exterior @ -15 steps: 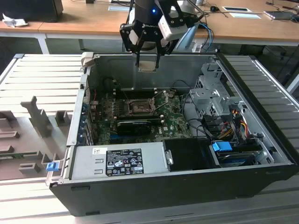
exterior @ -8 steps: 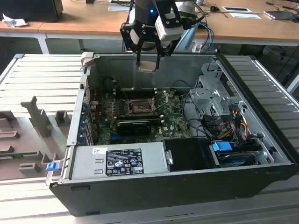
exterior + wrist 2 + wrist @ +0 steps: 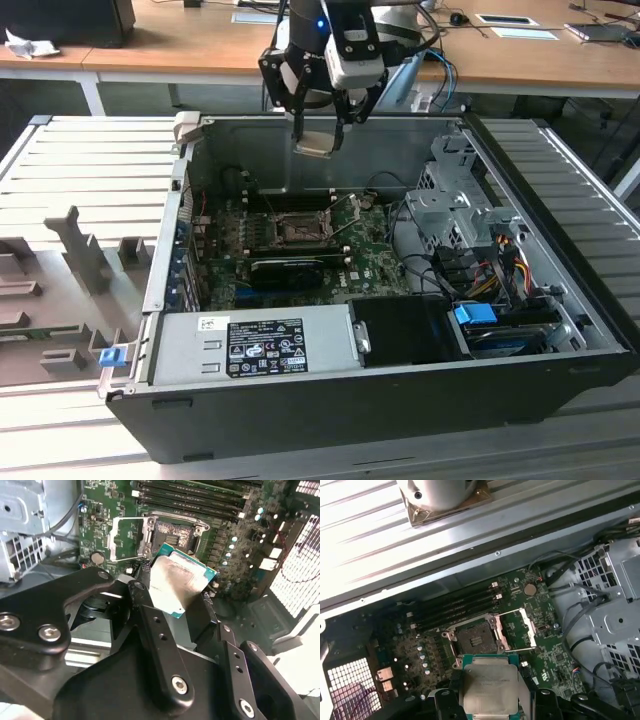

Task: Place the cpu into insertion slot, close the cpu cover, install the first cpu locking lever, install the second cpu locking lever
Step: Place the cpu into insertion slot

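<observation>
My gripper (image 3: pixel 318 138) hangs above the open computer case, shut on the cpu (image 3: pixel 313 146), a flat square chip with a pale silver top. In both wrist views the black fingers clamp the cpu (image 3: pixel 177 582) (image 3: pixel 490 685) by two opposite edges. Below it on the green board lies the insertion slot (image 3: pixel 300 232) (image 3: pixel 175 532) (image 3: pixel 474 640), a dark, empty square recess. The cpu cover (image 3: pixel 127 537) (image 3: pixel 520 627), a silvery frame with a large window, is flipped open beside the slot. The chip is well above the board and touches nothing but my fingers.
A black card (image 3: pixel 285 268) lies across the board just in front of the slot. Long black memory slots (image 3: pixel 190 497) run along its far side. A power supply (image 3: pixel 255 345) fills the case's near side, and a drive cage (image 3: pixel 455 200) with cables stands at the exterior view's right.
</observation>
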Controlling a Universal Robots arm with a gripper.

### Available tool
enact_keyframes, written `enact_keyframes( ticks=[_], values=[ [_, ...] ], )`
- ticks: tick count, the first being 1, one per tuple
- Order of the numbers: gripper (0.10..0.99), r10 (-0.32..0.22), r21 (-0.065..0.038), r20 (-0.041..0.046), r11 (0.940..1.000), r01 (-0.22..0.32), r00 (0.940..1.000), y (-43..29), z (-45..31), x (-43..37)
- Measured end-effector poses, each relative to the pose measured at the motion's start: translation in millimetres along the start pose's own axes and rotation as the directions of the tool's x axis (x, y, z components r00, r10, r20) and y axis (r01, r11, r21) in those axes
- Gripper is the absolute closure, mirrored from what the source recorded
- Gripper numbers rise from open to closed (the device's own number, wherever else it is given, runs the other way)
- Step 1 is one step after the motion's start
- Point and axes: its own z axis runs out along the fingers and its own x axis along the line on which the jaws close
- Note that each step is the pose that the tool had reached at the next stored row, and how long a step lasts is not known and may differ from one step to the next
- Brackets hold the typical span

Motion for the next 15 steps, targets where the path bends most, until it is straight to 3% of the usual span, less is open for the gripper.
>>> enact_keyframes(
  ticks=[7,15],
  values=[
    [0.557,0.100,0.002,0.0096,0.9950,-0.100,0.9950,0.0,0.6,0.0],
    [0.557,0.198,0.001,0.0186,0.9801,-0.198,0.9799,-0.1,1.2,-0.1]
  ],
)
